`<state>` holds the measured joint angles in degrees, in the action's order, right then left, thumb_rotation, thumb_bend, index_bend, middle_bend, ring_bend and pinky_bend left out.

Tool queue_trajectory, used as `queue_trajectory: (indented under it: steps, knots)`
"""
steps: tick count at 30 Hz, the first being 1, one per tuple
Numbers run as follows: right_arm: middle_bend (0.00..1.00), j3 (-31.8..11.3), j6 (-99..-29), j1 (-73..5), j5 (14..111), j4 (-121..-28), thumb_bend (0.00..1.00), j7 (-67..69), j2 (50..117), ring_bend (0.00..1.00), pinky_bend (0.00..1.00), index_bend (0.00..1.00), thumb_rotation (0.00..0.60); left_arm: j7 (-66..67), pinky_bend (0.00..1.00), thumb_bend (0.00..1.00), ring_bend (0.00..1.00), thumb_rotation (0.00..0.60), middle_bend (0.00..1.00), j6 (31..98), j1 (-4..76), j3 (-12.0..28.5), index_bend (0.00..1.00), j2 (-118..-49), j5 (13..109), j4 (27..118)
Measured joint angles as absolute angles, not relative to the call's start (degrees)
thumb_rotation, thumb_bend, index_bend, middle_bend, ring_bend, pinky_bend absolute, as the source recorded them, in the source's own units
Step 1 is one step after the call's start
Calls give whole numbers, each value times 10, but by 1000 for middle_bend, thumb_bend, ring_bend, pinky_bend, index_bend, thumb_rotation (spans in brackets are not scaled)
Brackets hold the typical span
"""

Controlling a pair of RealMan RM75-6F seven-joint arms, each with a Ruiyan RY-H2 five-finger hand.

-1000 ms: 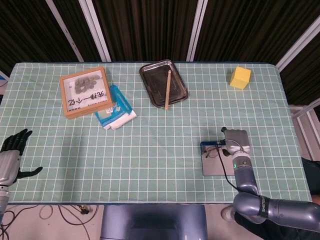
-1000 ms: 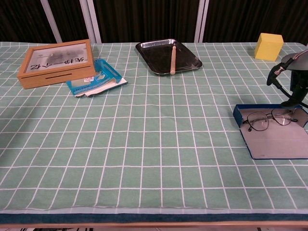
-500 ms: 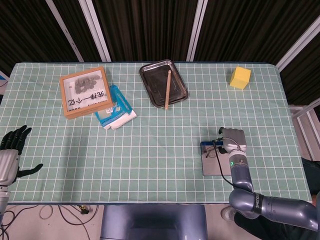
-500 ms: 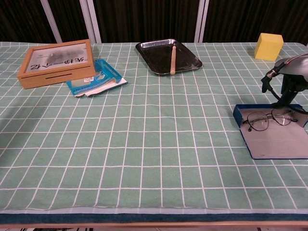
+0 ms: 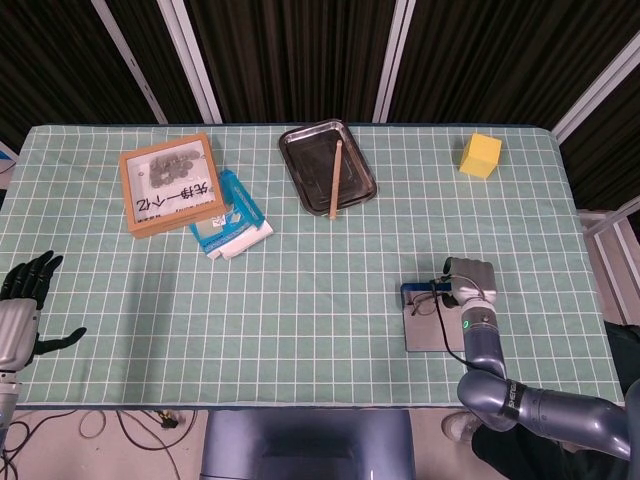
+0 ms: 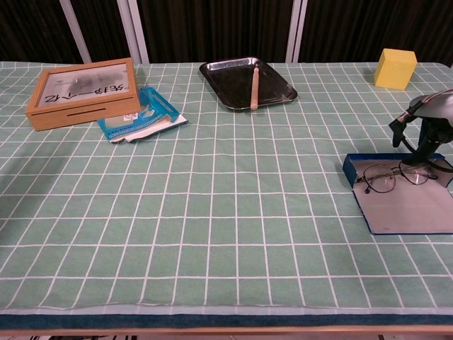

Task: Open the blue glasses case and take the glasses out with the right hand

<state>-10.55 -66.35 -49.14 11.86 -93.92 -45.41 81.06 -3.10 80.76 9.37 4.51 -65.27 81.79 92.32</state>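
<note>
Surface: a table point(image 6: 233, 212) under a green cloth with a white grid.
Room: dark panels with pale bars stood behind.
Case: the blue glasses case point(image 6: 403, 202) lay open at the table's right near side, its long axis running left to right.
Glasses: the glasses point(image 6: 395, 175) lay in the case's far part, lenses side by side along that axis.
Right hand: the right hand point(image 6: 425, 120) hung over the case's far right end; its grasp could not be told.
Left hand: the left hand point(image 5: 22, 300) hung over the table's left end, fingers spread, holding nothing.
Elsewhere: a wooden box point(image 6: 83, 88), a metal tray point(image 6: 276, 88) and a yellow block point(image 6: 395, 68) lay along the far side.

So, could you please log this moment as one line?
case: open | glasses: inside case | right hand: fingers over glasses, grasp unclear | left hand: idle, open
</note>
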Motion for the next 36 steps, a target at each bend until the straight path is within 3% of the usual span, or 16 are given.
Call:
queue_trajectory:
  steps: [36]
  knots:
    - [971, -114, -651, -487, 102, -922, 499, -465, 826, 1000, 1000, 431, 600, -33, 0, 65, 0, 600, 0, 800, 93, 48, 0, -651, 807, 930]
